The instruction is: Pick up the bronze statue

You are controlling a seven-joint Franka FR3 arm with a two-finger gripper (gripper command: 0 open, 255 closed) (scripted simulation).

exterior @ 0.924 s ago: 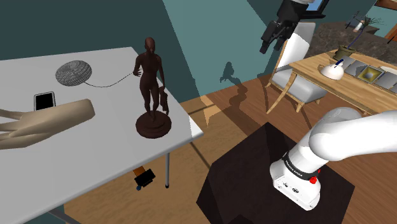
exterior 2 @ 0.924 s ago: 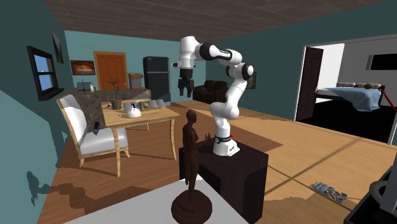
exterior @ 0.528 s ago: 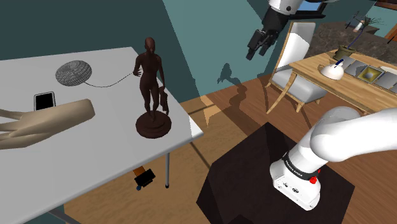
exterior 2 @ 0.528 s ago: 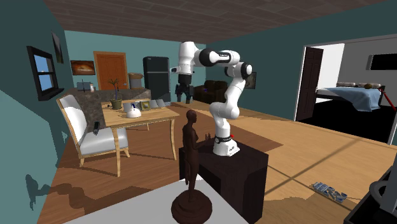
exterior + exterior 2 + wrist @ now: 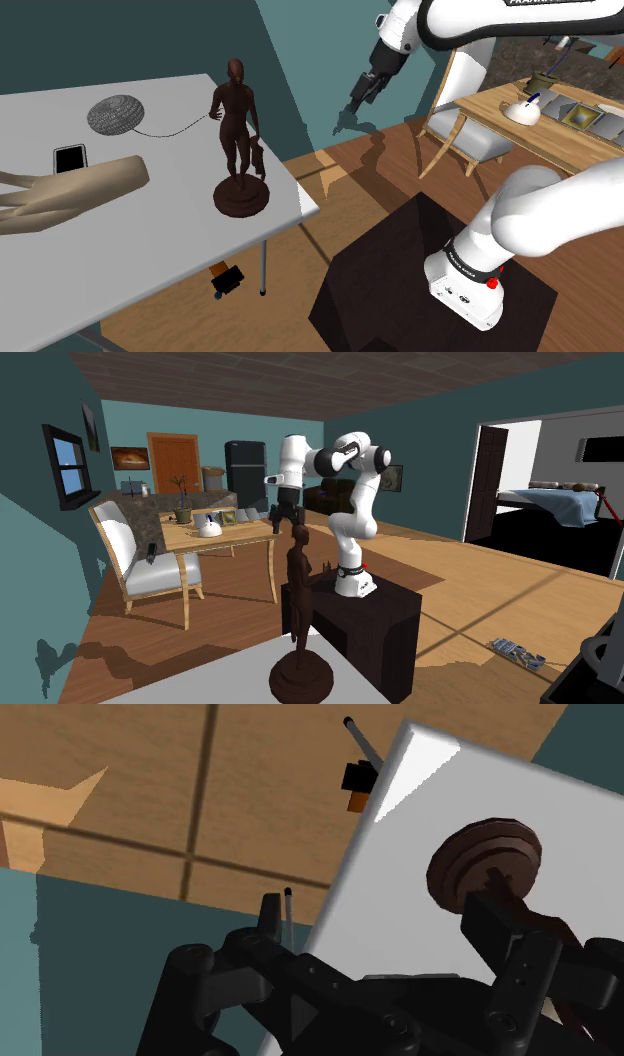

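Statue: The dark brown statue of a standing person on a round base (image 5: pixel 238 140) stands upright on the flat white table (image 5: pixel 150 270). It is near the table corner that faces the dark box stand (image 5: pixel 400 290).
Claw: Your black two-finger gripper (image 5: pixel 349 112) hangs in the air past that table edge. It is well apart from the statue and leans toward it. In the wrist view its fingers (image 5: pixel 490 919) stand apart and hold nothing.
Hidden: The wrist view looks down on the statue from above. One finger covers part of its body, but the round base shows plainly.
Hard to see: In the second exterior view the statue's head is just in front of the gripper, so you cannot read the fingers there.
Cut off: The pale forked piece of wood (image 5: pixel 70 190) runs off the shoulder view's left edge.
Shoulder view adds: A grey round woven disc with a thin cord (image 5: pixel 115 115) and a small black phone (image 5: pixel 70 157) lie farther along the table.
Under the table: A small black and orange thing (image 5: pixel 227 278) sits by a table leg.
Room: Bare table top lies all round the base. The table edge is close on the gripper's side.
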